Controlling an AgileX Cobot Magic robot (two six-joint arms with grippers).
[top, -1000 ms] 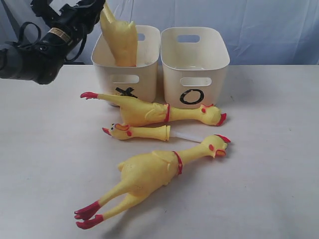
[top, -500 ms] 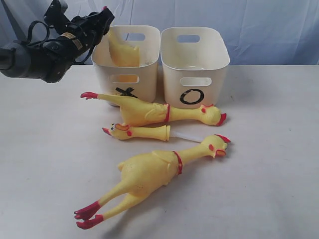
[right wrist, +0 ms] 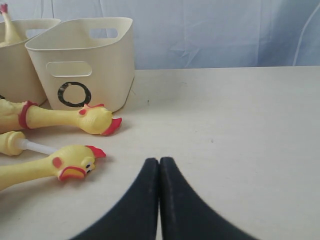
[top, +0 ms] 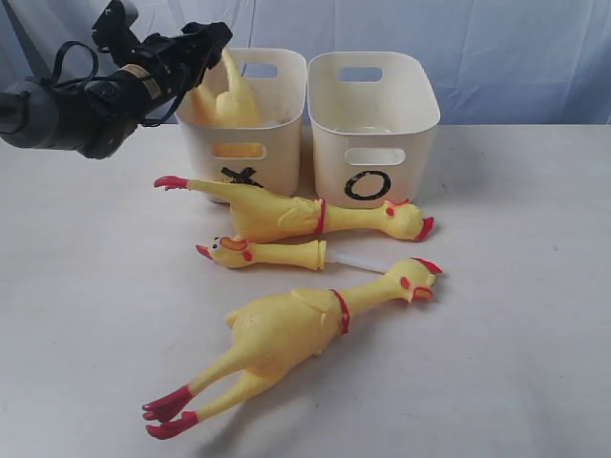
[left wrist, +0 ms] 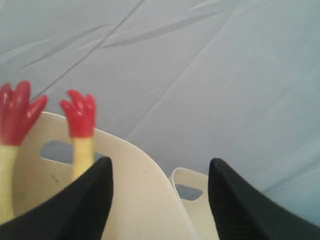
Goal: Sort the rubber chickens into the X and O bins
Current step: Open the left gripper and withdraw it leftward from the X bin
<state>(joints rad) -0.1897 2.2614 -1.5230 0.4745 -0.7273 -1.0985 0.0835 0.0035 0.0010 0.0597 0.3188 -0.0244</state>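
Note:
My left gripper (top: 212, 38) hovers open over the back left corner of the X bin (top: 250, 153), with nothing between its fingers. A yellow chicken body piece (top: 227, 97) stands in that bin. In the left wrist view its red feet (left wrist: 80, 111) stick up beside the gripper (left wrist: 161, 162), outside the jaws. The O bin (top: 372, 143) holds no chicken. In front of the bins lie a large chicken (top: 286, 216), a small chicken head piece (top: 267, 254) and another large chicken (top: 286, 329). My right gripper (right wrist: 159, 161) is shut and empty, well above the table.
A white tube (top: 358, 260) juts from the head piece toward the near chicken's head. The left arm (top: 67, 110) reaches in from the upper left. A blue cloth backdrop (top: 496, 48) hangs behind the table.
The left gripper lowered the yellow body piece into the X bin and let it go. The piece now rests inside with its legs up. The chickens on the table have not moved.

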